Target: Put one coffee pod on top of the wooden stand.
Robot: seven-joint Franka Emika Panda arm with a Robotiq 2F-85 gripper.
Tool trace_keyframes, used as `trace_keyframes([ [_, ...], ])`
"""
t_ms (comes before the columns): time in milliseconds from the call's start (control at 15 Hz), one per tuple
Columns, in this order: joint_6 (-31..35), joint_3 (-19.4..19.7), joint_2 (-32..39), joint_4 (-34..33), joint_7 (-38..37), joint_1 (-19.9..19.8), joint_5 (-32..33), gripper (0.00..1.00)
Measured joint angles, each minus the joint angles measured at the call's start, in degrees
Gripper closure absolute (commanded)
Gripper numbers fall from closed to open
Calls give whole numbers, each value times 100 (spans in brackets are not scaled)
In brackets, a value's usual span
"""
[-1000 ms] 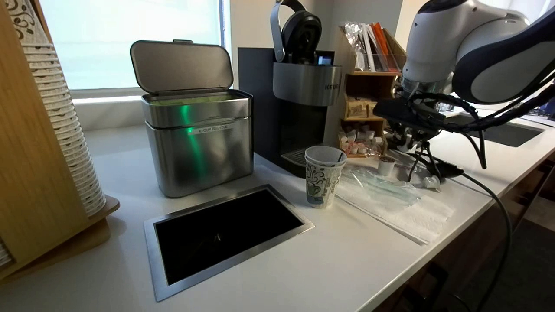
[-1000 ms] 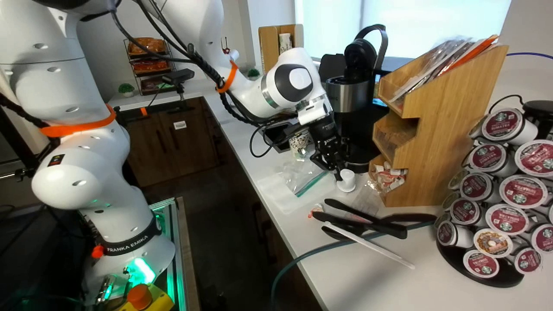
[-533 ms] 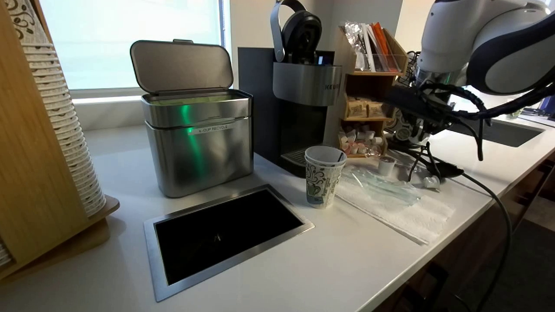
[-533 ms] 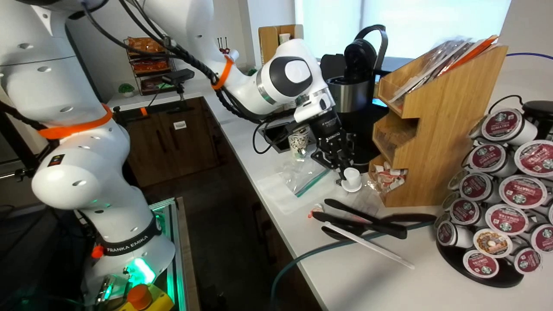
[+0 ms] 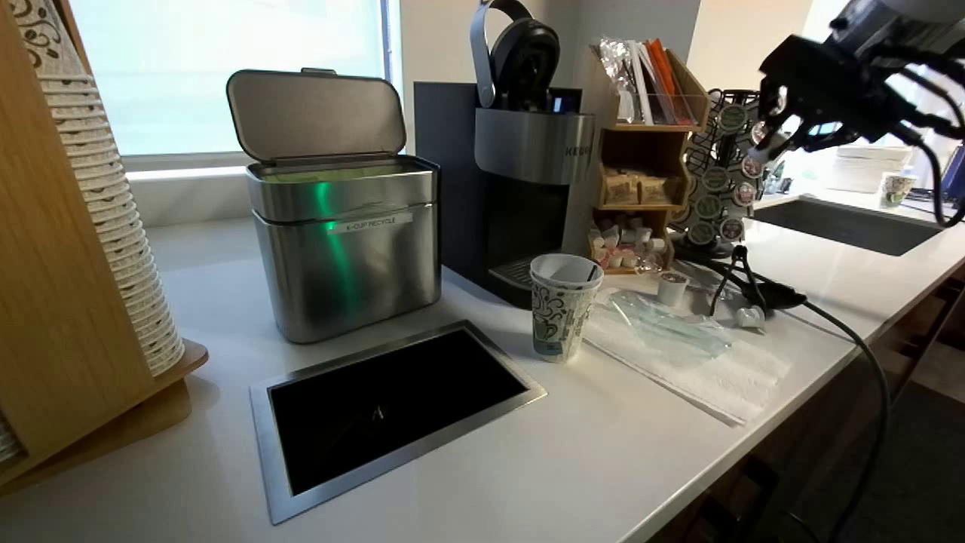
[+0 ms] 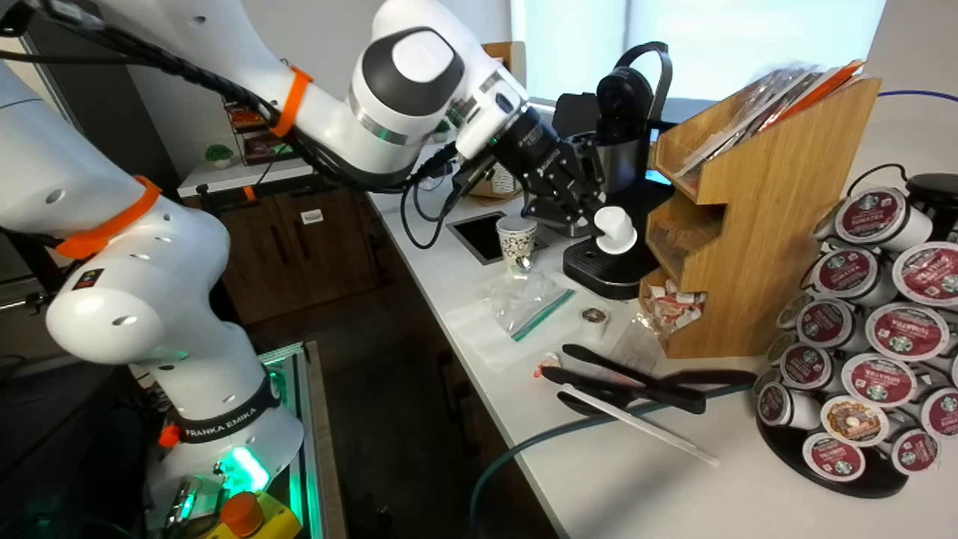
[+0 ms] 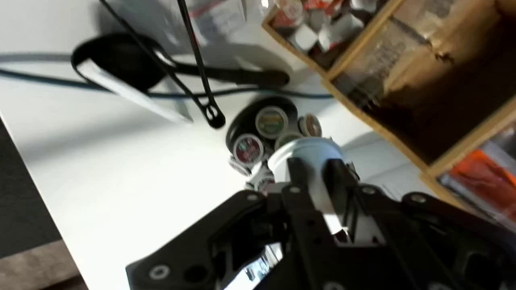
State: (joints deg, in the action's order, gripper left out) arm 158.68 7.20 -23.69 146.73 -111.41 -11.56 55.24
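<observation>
The black, jointed jaws pinched a white coffee pod (image 6: 614, 229) by its smooth, tapering sides. The pod hung in the air, tilted, its narrow end uppermost and its broad round rim slanting downward, beside the wooden stand (image 6: 782, 247) and apart from it in both exterior views. In the wrist view it looked pale and blurred, the rim projecting beyond the jaws.

The stand was of light brown wood, with a flat, faintly grained side and a stepped front. Its sloping top held thin packets (image 5: 657, 87), some shiny and clear, others white or orange; beneath sat creased tan packets (image 5: 622, 188), and the lowest compartment was heaped with small pale tubs (image 5: 618, 255).

On the smooth white surface (image 6: 737, 490) stood a second pod (image 6: 594, 323), upright, with a printed brownish lid. Near it were a limp clear bag (image 6: 524, 299) with a teal strip, slender black utensils (image 6: 677, 398) and a thin white stick (image 6: 641, 426). White pods (image 6: 904, 332) with dark red, round lids were clustered on a carousel (image 6: 861, 488) with a rounded black base. Two nested paper cups (image 5: 562, 302), printed with leaves, stood just beside a textured white paper towel (image 5: 742, 388).
</observation>
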Motion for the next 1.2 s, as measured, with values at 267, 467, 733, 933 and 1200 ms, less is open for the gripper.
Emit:
trace_keyframes([
  [267, 36, 283, -961, -61, 437, -368, 428, 79],
  [467, 225, 861, -1218, -174, 1319, -136, 60, 79],
  [733, 226, 931, -1207, -176, 1394, -13, 27, 95],
  [933, 235, 874, -1162, -338, 1364, -39, 114, 95],
  [1200, 657, 549, -673, -1430, 1350, -107, 537, 95],
])
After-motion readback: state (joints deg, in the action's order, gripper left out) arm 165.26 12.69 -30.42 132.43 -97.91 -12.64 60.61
